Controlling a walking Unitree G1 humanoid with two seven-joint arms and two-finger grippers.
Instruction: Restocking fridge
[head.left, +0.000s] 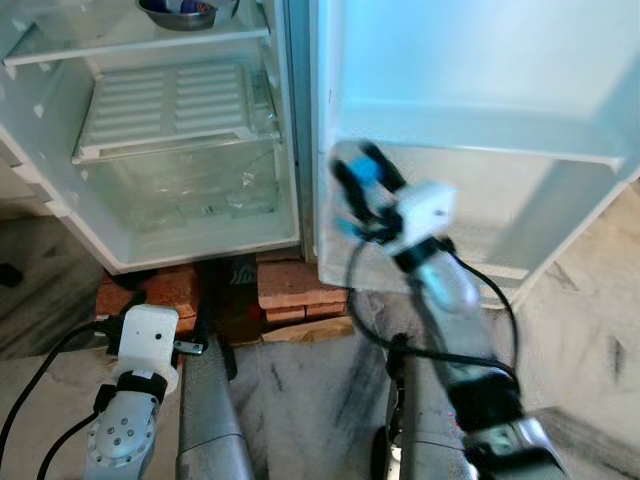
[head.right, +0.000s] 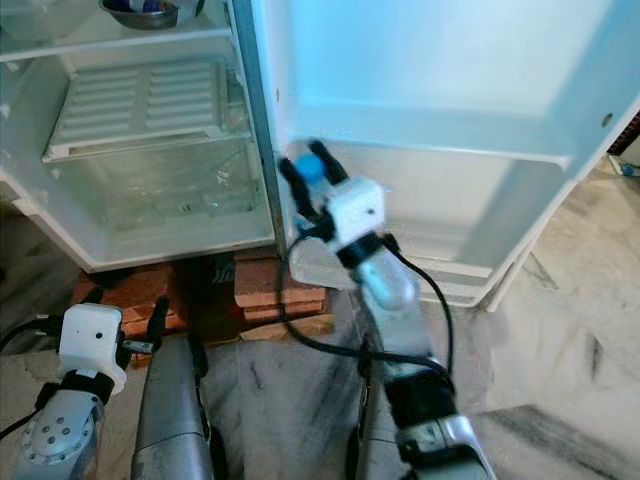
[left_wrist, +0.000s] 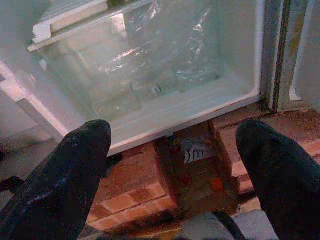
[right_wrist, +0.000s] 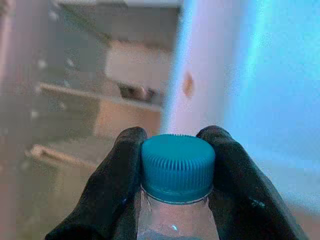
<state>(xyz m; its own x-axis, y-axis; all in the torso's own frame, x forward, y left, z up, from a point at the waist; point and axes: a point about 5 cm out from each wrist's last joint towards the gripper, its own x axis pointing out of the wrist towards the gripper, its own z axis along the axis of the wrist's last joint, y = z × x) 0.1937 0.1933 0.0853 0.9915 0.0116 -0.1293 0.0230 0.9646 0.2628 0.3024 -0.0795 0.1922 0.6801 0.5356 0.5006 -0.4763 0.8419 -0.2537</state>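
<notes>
Left gripper (left_wrist: 175, 170) low before brick base (head.left: 290, 290), fingers spread, empty | right gripper (head.left: 357, 190) clamps bottle (right_wrist: 176, 200) by blue cap (right_wrist: 177, 167) at fridge door (head.left: 480, 90) edge (blurred) | risk: cap-only grip lets bottle swing, strike door shelf (head.left: 470, 135)

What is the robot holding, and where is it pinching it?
The right end effector holds a clear bottle, pinched at its blue cap, near the open fridge door. The left end effector is open, holding nothing.

Home kitchen: open fridge (head.left: 180, 130) propped on bricks (head.left: 290, 285), marble floor (head.left: 590, 330).
</notes>
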